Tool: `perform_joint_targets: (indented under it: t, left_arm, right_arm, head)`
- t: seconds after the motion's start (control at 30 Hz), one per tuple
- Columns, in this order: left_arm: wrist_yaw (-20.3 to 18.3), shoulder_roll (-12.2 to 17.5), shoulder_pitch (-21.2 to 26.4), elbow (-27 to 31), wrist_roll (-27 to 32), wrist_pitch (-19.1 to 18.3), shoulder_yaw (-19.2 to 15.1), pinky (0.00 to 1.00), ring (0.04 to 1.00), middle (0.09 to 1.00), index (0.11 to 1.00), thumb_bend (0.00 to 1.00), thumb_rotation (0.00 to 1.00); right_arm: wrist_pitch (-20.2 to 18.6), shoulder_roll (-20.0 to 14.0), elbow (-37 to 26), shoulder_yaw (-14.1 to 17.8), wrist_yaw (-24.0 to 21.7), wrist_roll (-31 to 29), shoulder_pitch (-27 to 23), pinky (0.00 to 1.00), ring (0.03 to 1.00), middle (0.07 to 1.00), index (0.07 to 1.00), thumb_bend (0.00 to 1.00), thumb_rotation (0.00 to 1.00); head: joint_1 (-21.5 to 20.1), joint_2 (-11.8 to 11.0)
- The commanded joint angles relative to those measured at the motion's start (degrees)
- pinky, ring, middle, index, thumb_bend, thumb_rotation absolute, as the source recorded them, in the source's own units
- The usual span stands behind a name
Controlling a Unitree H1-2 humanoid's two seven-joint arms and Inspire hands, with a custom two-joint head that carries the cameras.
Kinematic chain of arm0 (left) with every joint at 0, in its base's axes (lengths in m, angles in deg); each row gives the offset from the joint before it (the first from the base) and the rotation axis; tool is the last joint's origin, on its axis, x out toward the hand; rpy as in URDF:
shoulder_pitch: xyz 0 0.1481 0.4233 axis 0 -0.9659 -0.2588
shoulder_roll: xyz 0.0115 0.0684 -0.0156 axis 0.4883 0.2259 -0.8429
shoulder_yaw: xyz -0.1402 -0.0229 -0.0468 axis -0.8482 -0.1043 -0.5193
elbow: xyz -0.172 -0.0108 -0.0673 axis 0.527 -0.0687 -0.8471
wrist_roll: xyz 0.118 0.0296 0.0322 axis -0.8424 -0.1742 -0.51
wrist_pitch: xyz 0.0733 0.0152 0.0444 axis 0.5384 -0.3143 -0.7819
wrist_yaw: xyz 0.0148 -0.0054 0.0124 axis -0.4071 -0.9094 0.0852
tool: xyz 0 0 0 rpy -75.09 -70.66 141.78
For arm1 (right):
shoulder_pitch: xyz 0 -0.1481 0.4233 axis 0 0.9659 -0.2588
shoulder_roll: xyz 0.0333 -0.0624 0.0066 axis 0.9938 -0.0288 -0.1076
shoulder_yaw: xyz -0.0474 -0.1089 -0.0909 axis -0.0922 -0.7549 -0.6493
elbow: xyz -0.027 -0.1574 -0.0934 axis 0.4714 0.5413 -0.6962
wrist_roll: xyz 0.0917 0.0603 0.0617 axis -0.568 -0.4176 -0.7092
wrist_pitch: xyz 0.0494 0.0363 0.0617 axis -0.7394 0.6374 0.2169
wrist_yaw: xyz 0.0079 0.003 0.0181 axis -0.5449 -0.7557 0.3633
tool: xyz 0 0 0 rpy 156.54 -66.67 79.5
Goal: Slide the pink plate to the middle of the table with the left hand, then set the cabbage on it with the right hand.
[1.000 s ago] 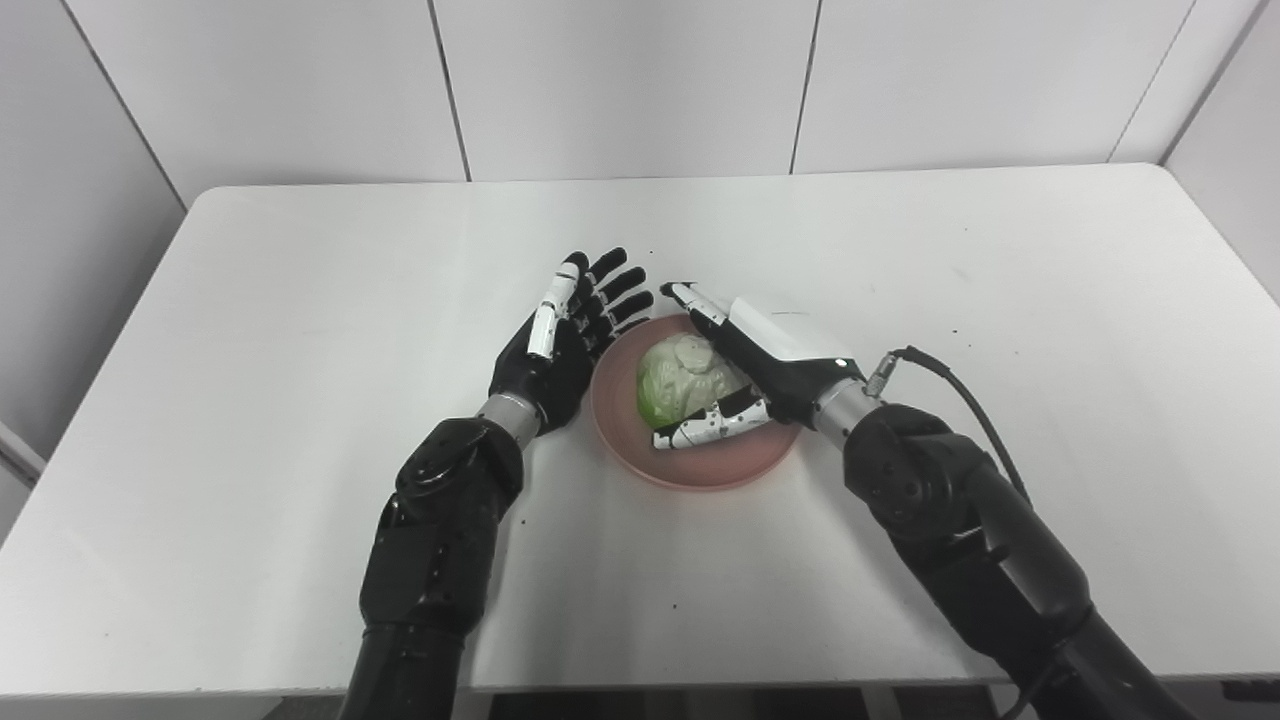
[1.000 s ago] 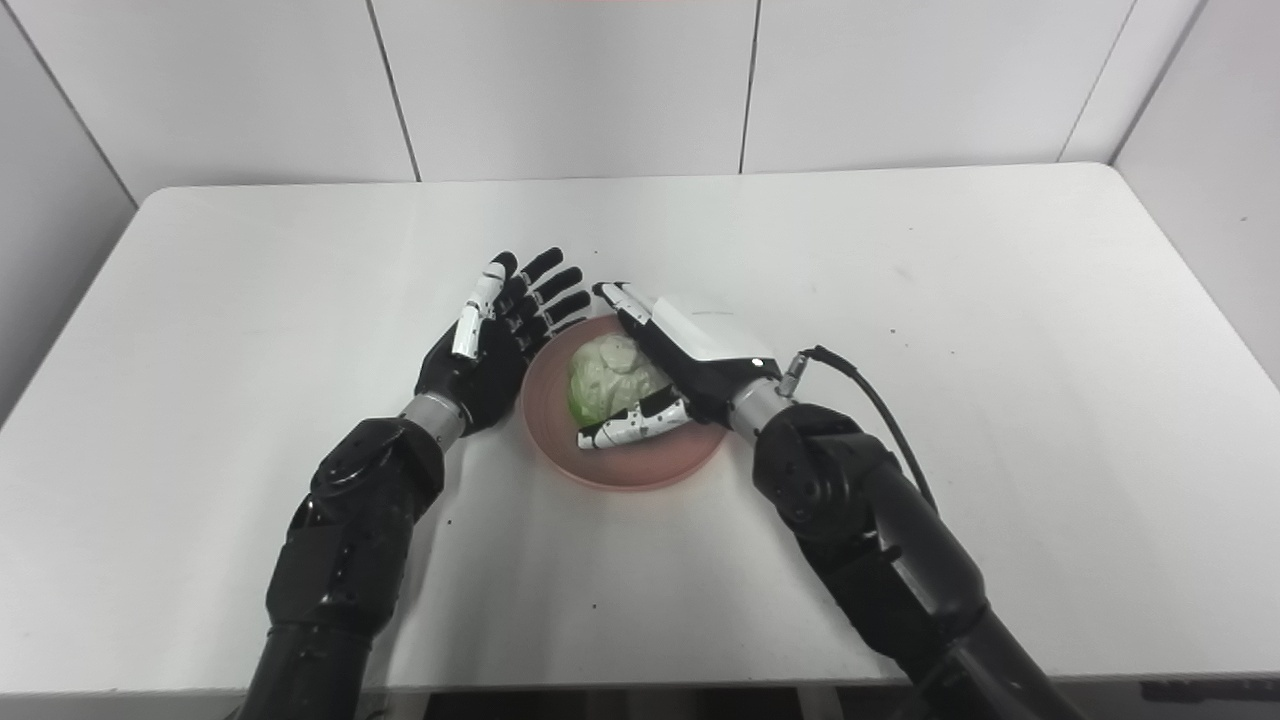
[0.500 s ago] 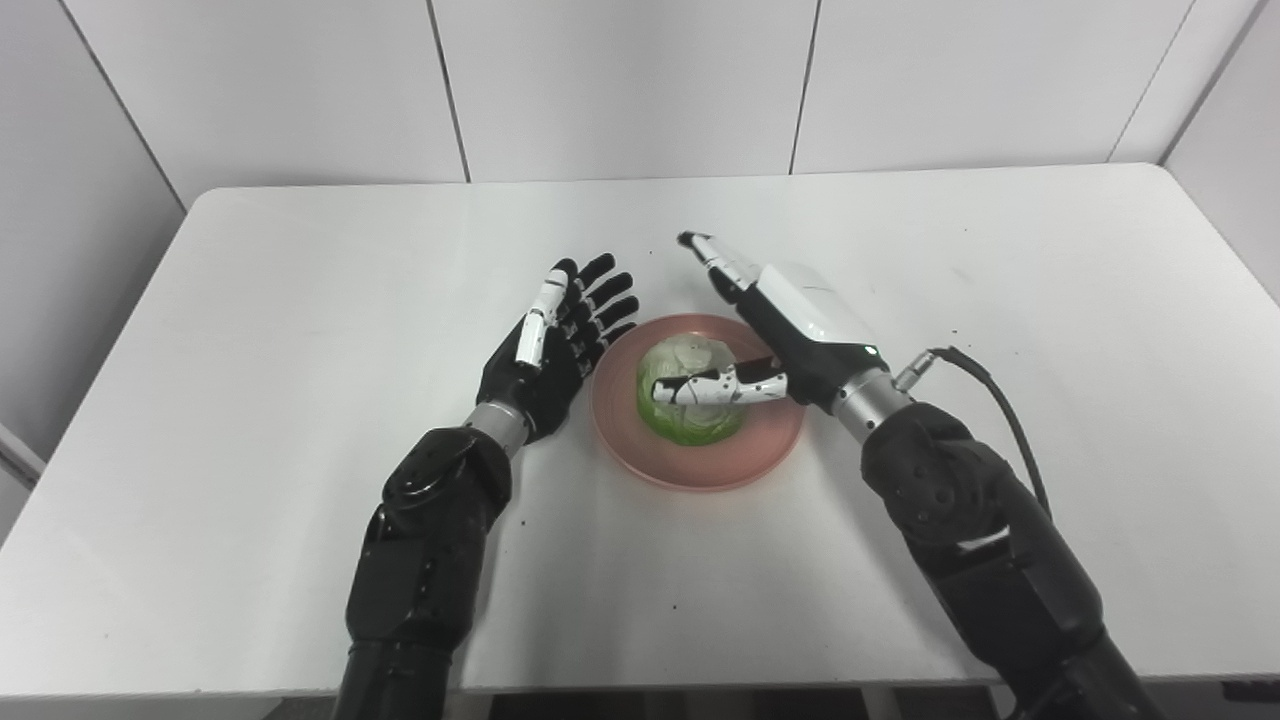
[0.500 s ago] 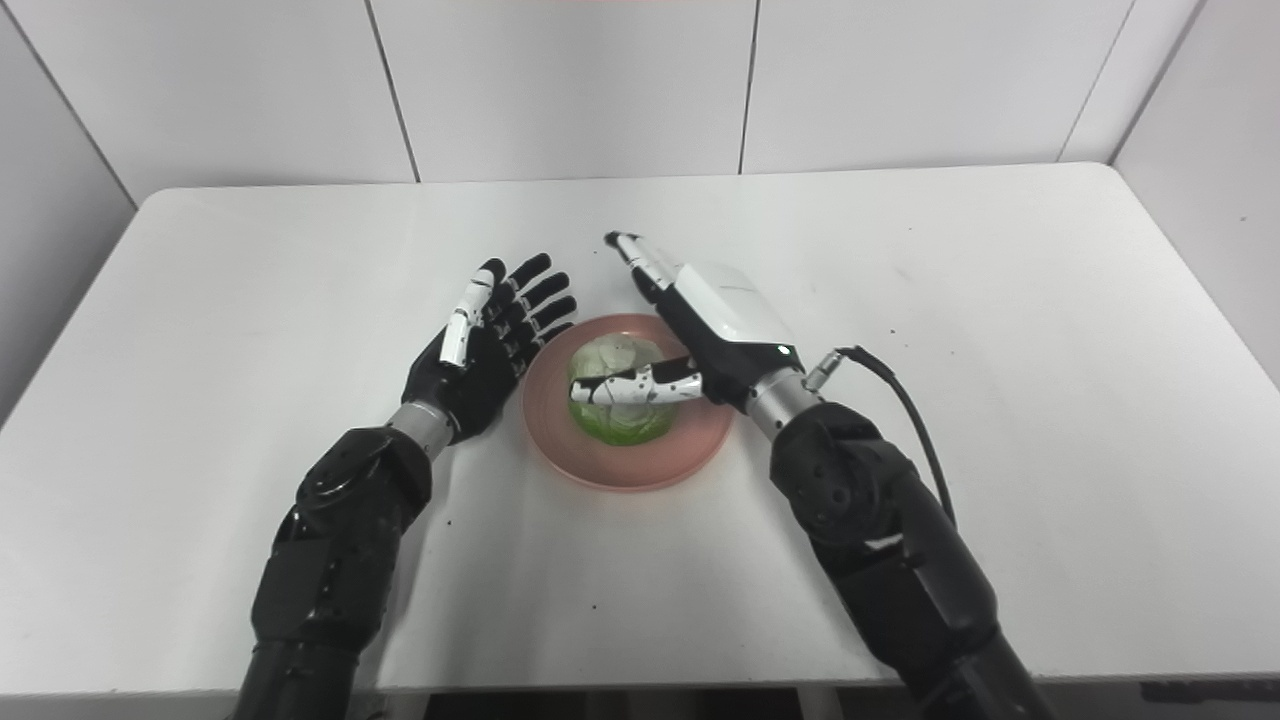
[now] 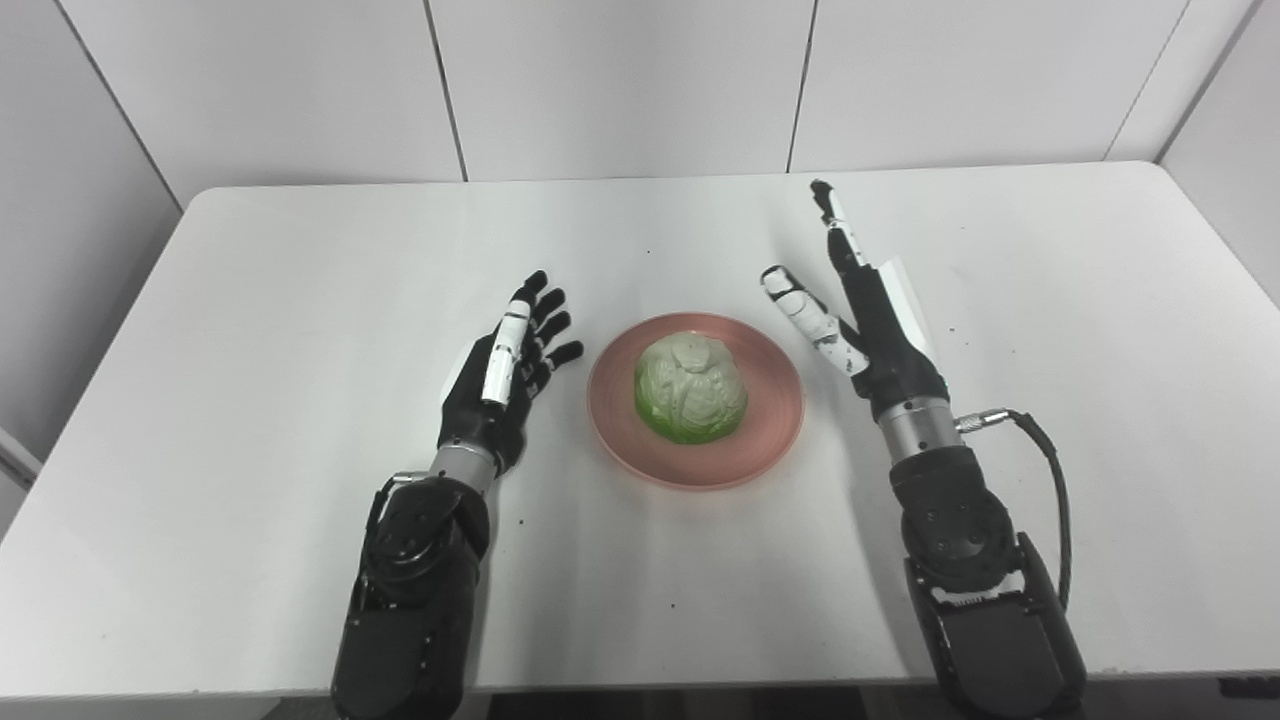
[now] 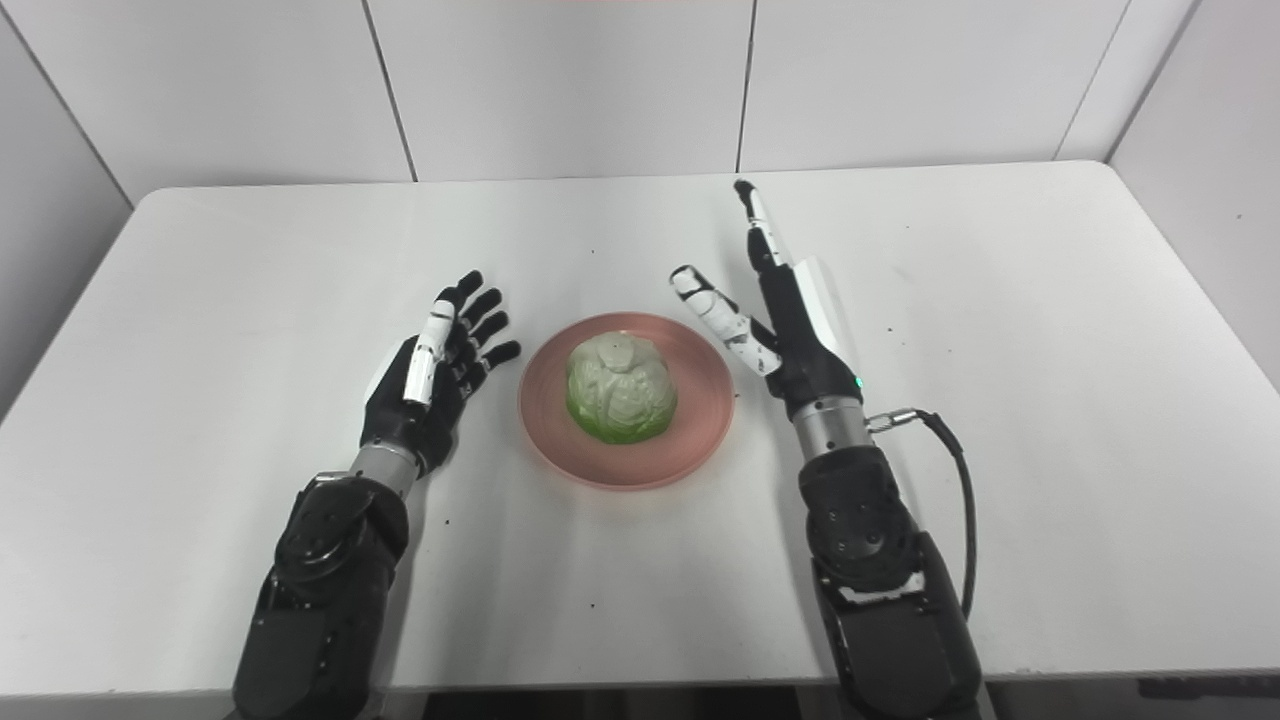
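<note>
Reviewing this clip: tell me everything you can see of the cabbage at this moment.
The cabbage is a small rounded head, pale whitish-green on top with crinkled, veined leaves, turning brighter green toward its near lower side. It looks whole. It sits near the middle of the pink plate, with bare rim showing all round it. Only the plate touches it: the left hand and the right hand are both open and stand clear on either side of the plate. Whether it is real or a model cannot be told.

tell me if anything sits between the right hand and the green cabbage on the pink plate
Nothing visible does. The round green cabbage rests on the round pink plate; the open right hand is beside the plate with only bare white table between. The open left hand is on the opposite side.
</note>
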Motion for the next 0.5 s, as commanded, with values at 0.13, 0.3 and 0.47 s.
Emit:
perform_joint_targets:
  t: [0.13, 0.3, 0.47]
  left_arm:
    - [0.3, 1.0, -1.3, 1.0, -4.0, 8.4, 1.5, 0.99, 0.994, 0.999, 0.999, 0.42, 1.0]
    - [0.2, 1.4, -4.0, 0.2, -5.7, 11.4, 2.7, 1.0, 1.0, 1.0, 1.0, 0.43, 1.0]
    - [0.1, 1.4, -5.0, -1.0, -5.8, 11.8, 2.9, 1.0, 1.0, 1.0, 0.998, 0.41, 1.0]
  right_arm:
    - [4.2, 1.4, 0.5, 1.2, 0.8, -4.8, 1.7, 1.0, 1.0, 1.0, 1.0, 0.65, 1.0]
    - [1.5, 4.2, -0.1, 2.4, 3.0, -6.2, 4.4, 1.0, 1.0, 1.0, 1.0, 0.54, 1.0]
    - [1.0, 5.6, 0.2, 3.6, 3.3, -8.4, 5.7, 1.0, 0.993, 0.997, 0.996, 0.32, 1.0]
  head:
    - [-0.7, 0.1]
    - [-0.8, -0.1]
    - [-1.0, -0.2]
